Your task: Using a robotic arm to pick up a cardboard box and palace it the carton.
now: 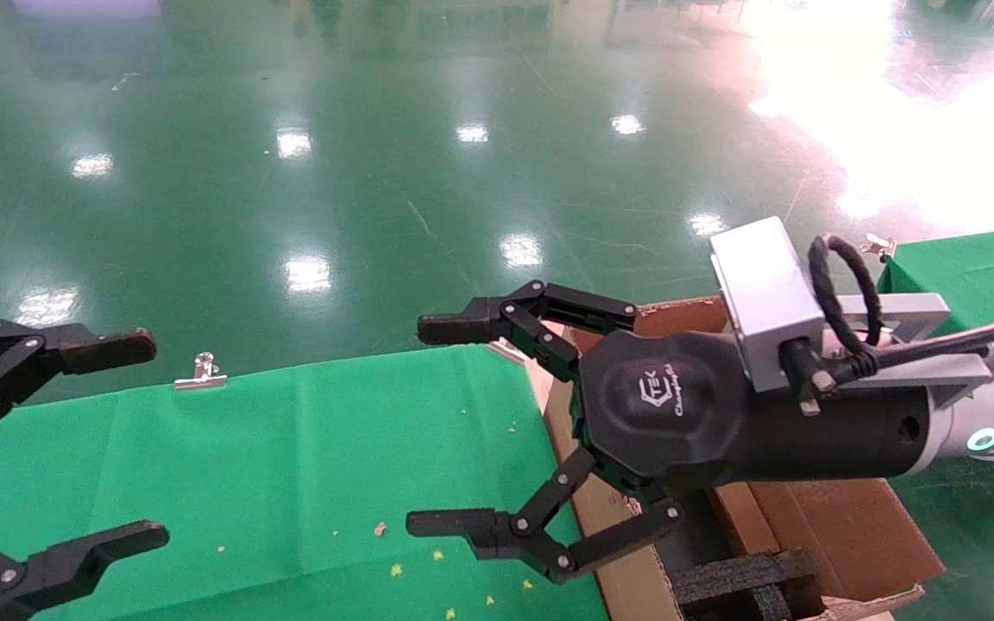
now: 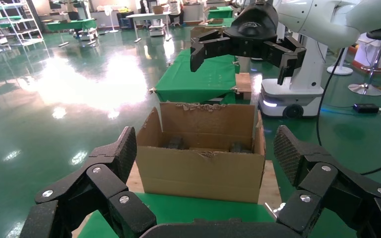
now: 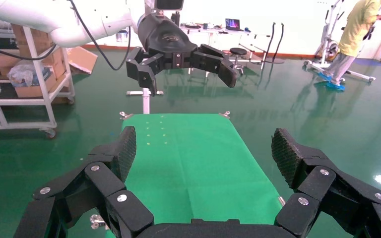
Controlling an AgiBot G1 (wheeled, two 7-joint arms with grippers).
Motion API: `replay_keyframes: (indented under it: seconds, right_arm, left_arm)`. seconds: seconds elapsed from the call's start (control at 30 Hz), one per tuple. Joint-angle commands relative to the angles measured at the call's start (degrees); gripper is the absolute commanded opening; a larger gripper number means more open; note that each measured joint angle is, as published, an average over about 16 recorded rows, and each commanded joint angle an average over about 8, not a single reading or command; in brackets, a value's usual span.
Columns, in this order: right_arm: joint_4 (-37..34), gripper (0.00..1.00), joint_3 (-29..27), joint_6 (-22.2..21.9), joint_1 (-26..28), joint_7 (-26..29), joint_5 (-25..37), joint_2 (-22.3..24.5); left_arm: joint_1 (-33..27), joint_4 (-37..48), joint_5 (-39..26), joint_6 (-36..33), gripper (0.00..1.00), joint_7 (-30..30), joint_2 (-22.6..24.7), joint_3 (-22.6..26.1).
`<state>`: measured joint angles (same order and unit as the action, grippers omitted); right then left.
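The large brown carton (image 1: 842, 526) with ragged flaps stands on the bare wooden right end of the green-clothed table (image 1: 290, 466), with black foam blocks (image 1: 739, 578) inside. In the left wrist view the carton (image 2: 201, 168) stands open-topped just beyond the cloth. My right gripper (image 1: 418, 424), on the white arm with the teal ring, is open and empty, hovering over the carton's near flap and the table's right end. My left gripper (image 1: 152, 440) is open and empty at the table's left end. The small cardboard box is not in view.
A metal clip (image 1: 201, 371) holds the cloth at the table's far edge. A second green table (image 1: 980, 259) stands at the far right. Glossy green floor surrounds the table. A person in yellow (image 3: 357, 29) and a cart with boxes (image 3: 25, 74) stand far behind.
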<state>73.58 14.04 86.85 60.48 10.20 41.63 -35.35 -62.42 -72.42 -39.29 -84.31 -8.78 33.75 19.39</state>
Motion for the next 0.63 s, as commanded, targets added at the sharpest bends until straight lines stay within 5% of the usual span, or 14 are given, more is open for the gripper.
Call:
replay_keyframes:
  seconds: [0.03, 0.63]
  right_arm:
    - [0.0, 1.00, -0.8, 0.5, -0.4, -0.2, -0.1, -0.1]
    - [0.0, 1.00, 1.5, -0.9, 0.8, 0.5, 0.1, 0.2]
  left_arm:
    - [0.0, 0.0, 0.0, 0.0, 1.00, 0.0, 0.0, 0.0]
    - [0.0, 0.0, 0.0, 0.0, 1.00, 0.0, 0.0, 0.0]
